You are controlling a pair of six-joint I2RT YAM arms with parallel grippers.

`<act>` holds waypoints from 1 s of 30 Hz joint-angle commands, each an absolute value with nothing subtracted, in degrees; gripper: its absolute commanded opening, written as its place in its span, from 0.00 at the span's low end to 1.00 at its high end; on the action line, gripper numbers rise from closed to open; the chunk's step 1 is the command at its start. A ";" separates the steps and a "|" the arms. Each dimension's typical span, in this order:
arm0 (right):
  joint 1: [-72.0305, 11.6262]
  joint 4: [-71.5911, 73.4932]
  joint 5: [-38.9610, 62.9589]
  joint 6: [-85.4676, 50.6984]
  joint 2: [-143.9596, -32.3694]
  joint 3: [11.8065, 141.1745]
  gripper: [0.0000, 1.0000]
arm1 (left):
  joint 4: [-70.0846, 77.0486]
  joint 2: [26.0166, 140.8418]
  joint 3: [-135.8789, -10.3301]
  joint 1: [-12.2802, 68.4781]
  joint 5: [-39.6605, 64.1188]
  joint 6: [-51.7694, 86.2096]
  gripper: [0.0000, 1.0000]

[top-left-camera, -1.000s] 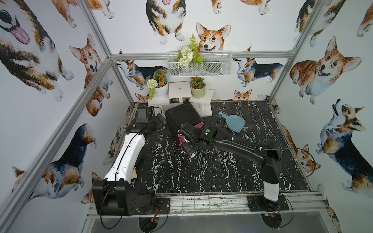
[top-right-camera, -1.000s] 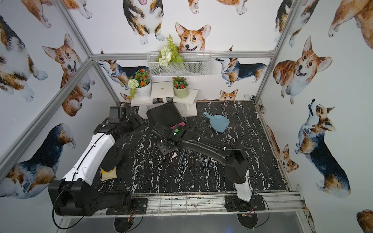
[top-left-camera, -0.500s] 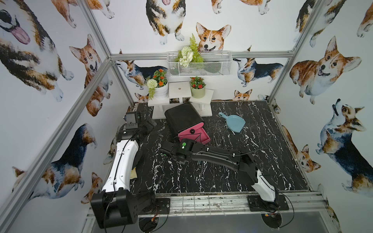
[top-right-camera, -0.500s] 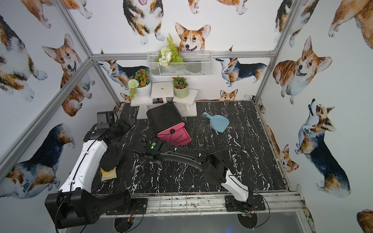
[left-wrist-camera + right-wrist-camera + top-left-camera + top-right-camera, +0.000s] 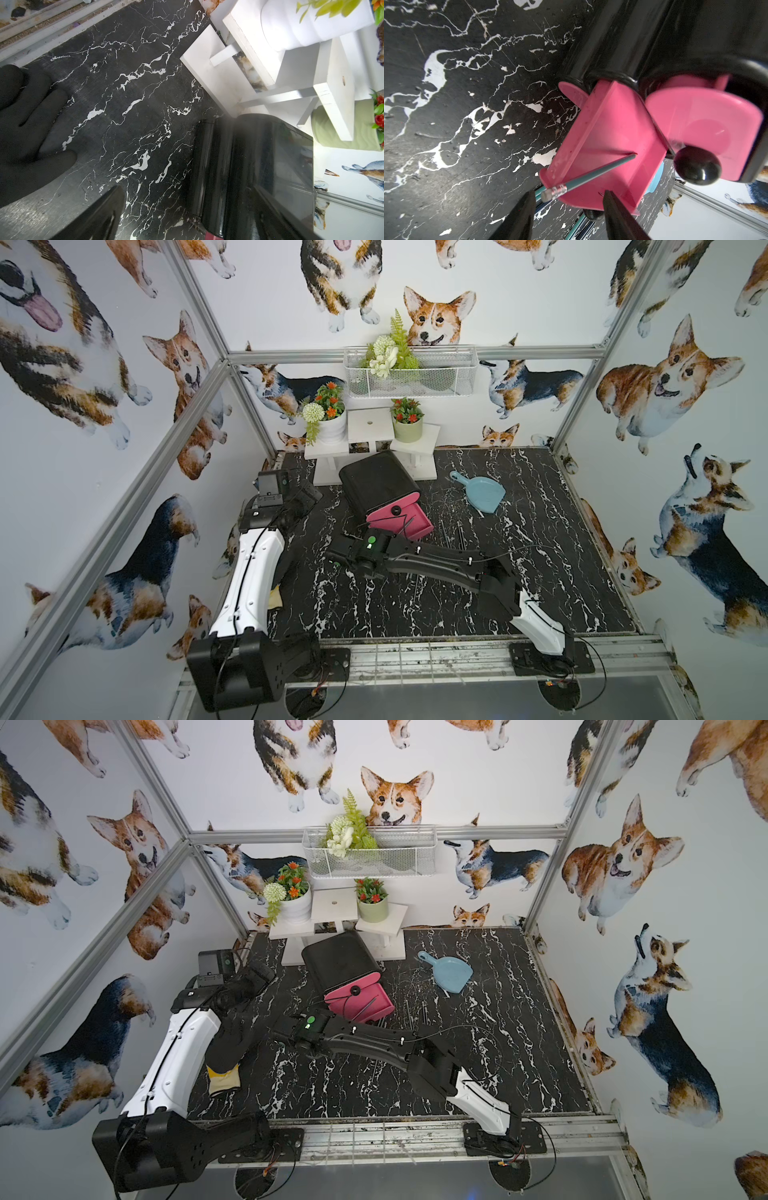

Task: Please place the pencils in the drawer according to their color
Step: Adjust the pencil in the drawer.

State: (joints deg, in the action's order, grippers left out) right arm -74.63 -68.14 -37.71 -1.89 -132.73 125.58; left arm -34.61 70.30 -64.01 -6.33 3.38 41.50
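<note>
Black, white-veined marble tabletop (image 5: pixel 374 614) inside a corgi-papered enclosure, as I viewed it from the remote station. The black drawer chest (image 5: pixel 376 481) stood askew at the far centre, with one pink drawer (image 5: pixel 608 124) pulled out toward the near side. A teal pencil (image 5: pixel 591 174) rested slanted in that drawer, its eraser end overhanging the near rim. The right gripper (image 5: pixel 568 218) hovered just near of the rim, jaws parted and empty; the eraser was close to one finger but not pinched. The left gripper (image 5: pixel 307 499) stood at the far left, spread wide and holding nothing, with a black glove (image 5: pixel 25 124) nearby. Loose pencils (image 5: pixel 460 533) lay on the marble right of the drawer, short of the blue dustpan (image 5: pixel 484 493); more showed beneath the drawer in the right wrist view.

Risks, as I judged them:
- A finger brushing the overhanging eraser could lever the pencil out.
- Shutting the drawer on it could jam it or skid the chest.
- The dark pencils, nearly lost against the marble, could be missed or sorted wrongly.
</note>
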 commanded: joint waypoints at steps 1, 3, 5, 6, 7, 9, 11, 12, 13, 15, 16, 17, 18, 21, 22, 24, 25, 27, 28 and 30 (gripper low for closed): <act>-74.47 -69.50 -39.89 -3.16 -132.70 125.93 0.52 | -33.66 70.05 -63.94 -6.42 4.00 41.57 1.00; -74.12 -69.52 -40.15 -3.46 -132.35 126.16 0.46 | -33.58 69.88 -63.90 -6.42 4.03 41.48 1.00; -73.63 -69.51 -40.08 -3.87 -131.89 126.20 0.44 | -33.58 69.63 -63.90 -6.42 4.03 41.40 1.00; -73.34 -69.52 -39.81 -4.11 -131.67 126.20 0.43 | -33.57 69.53 -63.90 -6.41 3.99 41.31 1.00; -73.03 -69.50 -39.60 -4.36 -131.55 126.20 0.42 | -33.53 69.46 -63.90 -6.42 4.04 41.31 1.00; -72.30 -69.61 -38.79 -4.74 -131.27 126.12 0.41 | -33.40 69.30 -63.85 -6.42 4.13 41.45 1.00; -71.73 -69.70 -38.52 -5.00 -131.15 126.04 0.41 | -33.23 69.26 -63.90 -6.37 4.23 41.40 1.00; -71.40 -69.67 -38.25 -5.09 -131.15 125.96 0.41 | -33.22 69.26 -63.84 -6.41 4.30 41.40 1.00; -71.20 -69.69 -38.08 -5.11 -131.26 125.95 0.41 | -33.22 69.26 -63.90 -6.42 4.31 41.33 1.00; -70.66 -69.69 -37.88 -5.27 -131.29 126.03 0.40 | -33.14 69.26 -63.90 -6.42 4.41 41.31 1.00; -70.50 -69.74 -37.74 -5.32 -131.24 126.20 0.40 | -33.13 69.26 -63.98 -6.42 4.39 41.22 1.00; -70.55 -69.89 -37.43 -5.36 -131.12 126.40 0.40 | -33.13 69.26 -63.95 -6.39 4.39 41.22 1.00; -70.56 -69.96 -36.69 -5.36 -130.83 126.53 0.40 | -33.13 69.26 -64.03 -6.42 4.39 41.15 1.00; -70.91 -69.31 -32.95 -5.80 -129.34 126.56 0.44 | -33.13 69.43 -64.15 -6.42 4.48 41.13 1.00; -71.15 -68.99 -31.92 -5.76 -128.85 126.54 0.46 | -33.14 69.52 -64.16 -6.42 4.54 41.13 1.00; -71.65 -68.52 -30.00 -5.80 -128.15 126.62 0.51 | -33.13 69.56 -64.00 -6.42 4.49 41.22 1.00; -71.84 -68.37 -29.29 -5.87 -127.91 126.65 0.53 | -33.18 69.61 -63.97 -6.41 4.40 41.22 1.00; -71.89 -68.42 -27.64 -6.01 -128.14 126.58 0.57 | -33.23 69.67 -64.03 -6.42 4.40 41.31 1.00; -71.87 -68.51 -27.52 -6.06 -128.36 126.55 0.58 | -33.22 69.75 -64.07 -6.42 4.38 41.35 1.00; -71.80 -68.96 -27.80 -6.04 -129.28 126.71 0.60 | -33.18 69.87 -64.25 -6.39 4.48 41.41 1.00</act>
State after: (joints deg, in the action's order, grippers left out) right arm -71.92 -68.31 -29.41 -4.93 -128.62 126.37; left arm -34.41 69.71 -63.94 -6.37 4.05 41.50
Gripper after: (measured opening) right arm 0.592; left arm 0.999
